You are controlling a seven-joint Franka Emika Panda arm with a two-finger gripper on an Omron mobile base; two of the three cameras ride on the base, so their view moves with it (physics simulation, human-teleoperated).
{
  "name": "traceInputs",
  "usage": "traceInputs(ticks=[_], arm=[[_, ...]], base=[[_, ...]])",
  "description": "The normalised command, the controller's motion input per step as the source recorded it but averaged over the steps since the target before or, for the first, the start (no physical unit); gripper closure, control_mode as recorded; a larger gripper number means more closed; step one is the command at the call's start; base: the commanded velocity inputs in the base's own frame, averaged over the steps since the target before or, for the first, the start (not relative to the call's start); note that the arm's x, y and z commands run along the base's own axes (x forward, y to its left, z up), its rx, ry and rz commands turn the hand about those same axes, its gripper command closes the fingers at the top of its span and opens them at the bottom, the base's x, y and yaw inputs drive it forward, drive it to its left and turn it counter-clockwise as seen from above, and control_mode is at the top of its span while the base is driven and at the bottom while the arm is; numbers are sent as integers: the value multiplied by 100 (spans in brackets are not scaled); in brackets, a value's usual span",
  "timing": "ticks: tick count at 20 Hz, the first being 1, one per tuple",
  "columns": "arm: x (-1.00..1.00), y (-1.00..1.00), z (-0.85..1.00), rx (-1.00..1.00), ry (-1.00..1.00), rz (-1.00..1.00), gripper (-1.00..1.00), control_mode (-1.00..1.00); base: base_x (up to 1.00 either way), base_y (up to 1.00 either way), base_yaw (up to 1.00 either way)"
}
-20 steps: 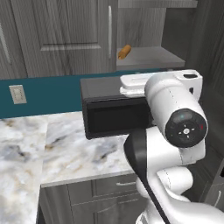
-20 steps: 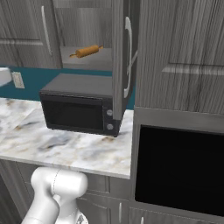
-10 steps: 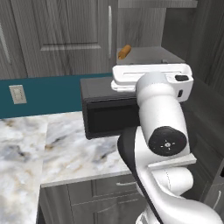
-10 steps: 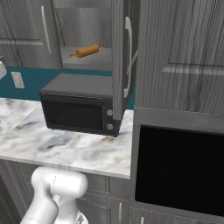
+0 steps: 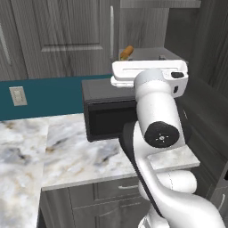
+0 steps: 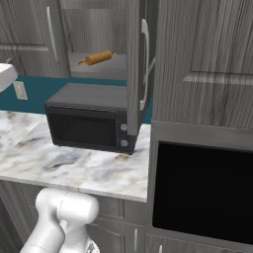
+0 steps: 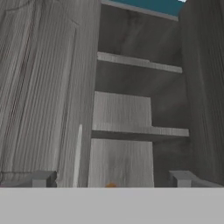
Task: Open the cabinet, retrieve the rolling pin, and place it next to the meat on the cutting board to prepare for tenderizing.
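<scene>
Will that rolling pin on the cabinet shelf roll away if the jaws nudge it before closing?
Probably yes: the rolling pin is a round cylinder lying loose on the flat shelf, so a sideways nudge may roll it. It looks like rigid wood, so it should not bend. It seems small, likely light.

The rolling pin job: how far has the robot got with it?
Done: the cabinet has one door open. In hand: the open, empty gripper faces the shelves, with the rolling pin lying untouched on the lowest shelf above the microwave. Left: grasp it and carry it to the cutting board.
</scene>
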Motion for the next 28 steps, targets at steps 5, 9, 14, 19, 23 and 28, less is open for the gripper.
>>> traceInputs(ticks=[5, 9, 14, 19, 23, 28], arm=[[33, 0, 0, 0, 0, 0, -100, -100], [45, 0, 0, 0, 0, 0, -100, -100], [49, 0, -3, 0, 0, 0, -100, -100], [47, 1, -16, 0, 0, 0, -100, -100], [35, 19, -22, 0, 1, 0, -100, -100], [35, 21, -22, 0, 1, 1, -100, -100]], base=[[0, 0, 0], [0, 0, 0], [0, 0, 0], [0, 0, 0], [0, 0, 0], [0, 0, 0]])
